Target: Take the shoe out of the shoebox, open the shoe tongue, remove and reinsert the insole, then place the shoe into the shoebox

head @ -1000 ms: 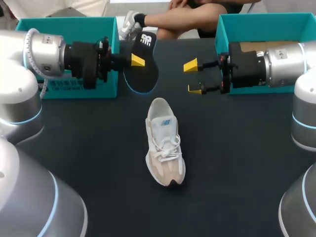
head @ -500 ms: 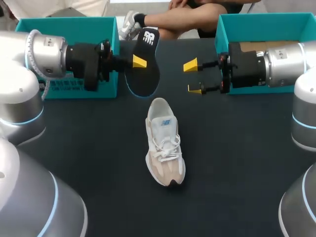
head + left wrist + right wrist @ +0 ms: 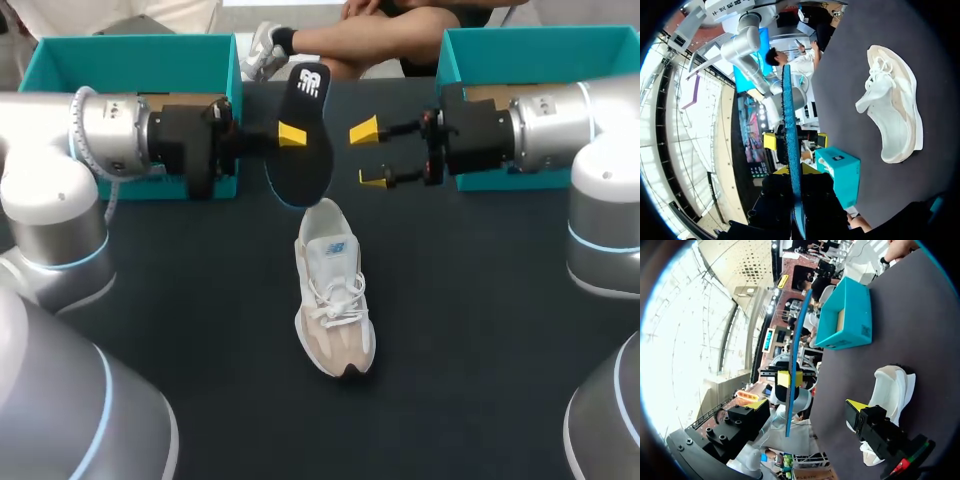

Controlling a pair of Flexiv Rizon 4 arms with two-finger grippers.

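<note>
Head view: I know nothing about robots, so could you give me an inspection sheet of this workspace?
Surface: dark table.
Job's things: white-beige sneaker mid-table, toe towards the robot; black insole held in the air beyond its heel; left teal shoebox and right teal shoebox at the far corners.
Clutter: nothing seen.
Grippers: left gripper shut on the insole; right gripper open, apart from it.
Cables: pale cable by the left arm.
Surroundings: nothing seen reaching over the table.

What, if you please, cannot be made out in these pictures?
- Head view: left shoebox interior, largely behind the left arm; right shoebox interior, largely behind the right arm.
- Left wrist view: the insole's faces, seen edge-on.
- Right wrist view: much of the shoe, behind the right pincer.
</note>
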